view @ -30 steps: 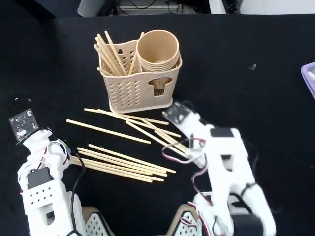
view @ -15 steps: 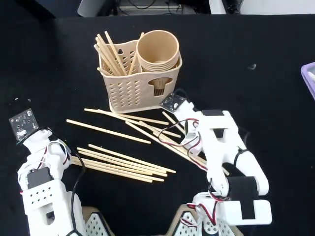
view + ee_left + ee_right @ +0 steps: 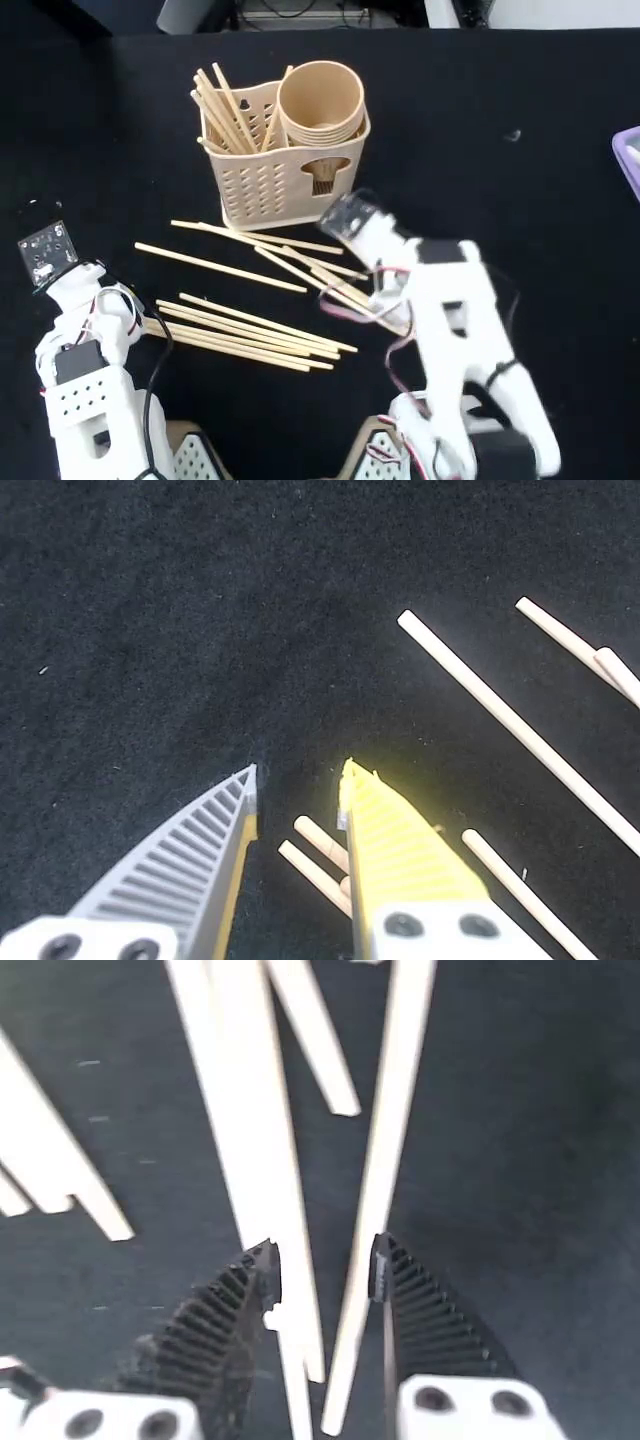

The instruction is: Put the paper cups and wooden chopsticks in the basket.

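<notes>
A beige slotted basket [image 3: 270,185] stands at the back of the black table. It holds stacked paper cups [image 3: 320,100] in one compartment and several wooden chopsticks [image 3: 225,110] in the other. More chopsticks [image 3: 240,330] lie loose in front of it. The right arm [image 3: 445,320] hangs over the right end of this pile. Its gripper [image 3: 322,1260] is open, black fingers straddling two chopsticks [image 3: 385,1160] on the cloth. The left arm [image 3: 80,340] sits at the front left, its gripper [image 3: 298,775] open just above the table, with chopstick ends [image 3: 320,845] beside the yellow finger.
The corner of a purple object [image 3: 630,160] shows at the table's right edge. Bare black cloth lies right of the basket and at the far left. Cables and equipment sit beyond the table's back edge.
The right arm swung toward the basket half a second ago and has now drawn back a little over the chopsticks. The left arm has not moved.
</notes>
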Robot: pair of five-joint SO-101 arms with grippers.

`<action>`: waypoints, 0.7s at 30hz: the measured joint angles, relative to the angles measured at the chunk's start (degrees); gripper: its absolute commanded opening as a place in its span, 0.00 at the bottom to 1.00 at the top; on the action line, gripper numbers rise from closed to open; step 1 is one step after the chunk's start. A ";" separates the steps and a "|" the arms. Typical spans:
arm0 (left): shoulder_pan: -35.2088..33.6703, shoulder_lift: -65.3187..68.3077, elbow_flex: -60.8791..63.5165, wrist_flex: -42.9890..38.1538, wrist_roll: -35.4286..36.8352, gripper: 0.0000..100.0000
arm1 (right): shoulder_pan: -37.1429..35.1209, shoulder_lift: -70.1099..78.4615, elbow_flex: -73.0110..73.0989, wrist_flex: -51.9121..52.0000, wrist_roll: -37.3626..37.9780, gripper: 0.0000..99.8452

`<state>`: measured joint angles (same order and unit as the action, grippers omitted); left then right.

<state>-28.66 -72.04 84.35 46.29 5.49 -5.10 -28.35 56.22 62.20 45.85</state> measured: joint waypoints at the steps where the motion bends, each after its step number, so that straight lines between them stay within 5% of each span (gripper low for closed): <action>1: 0.00 0.00 0.00 0.00 0.00 0.15 | -1.85 -1.41 1.58 0.26 -0.09 0.16; 10: 0.00 0.00 0.00 0.00 0.00 0.15 | -9.05 -1.67 8.26 -4.57 -3.60 0.16; 15: 0.00 0.00 0.00 0.00 0.00 0.15 | -9.05 5.01 8.18 -8.97 -3.60 0.03; 21: 0.00 0.00 0.00 0.00 0.00 0.15 | -9.14 6.59 2.11 -2.64 -3.78 0.01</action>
<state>-28.66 -72.04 84.35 46.29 5.49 -14.24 -21.76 58.33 59.56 42.07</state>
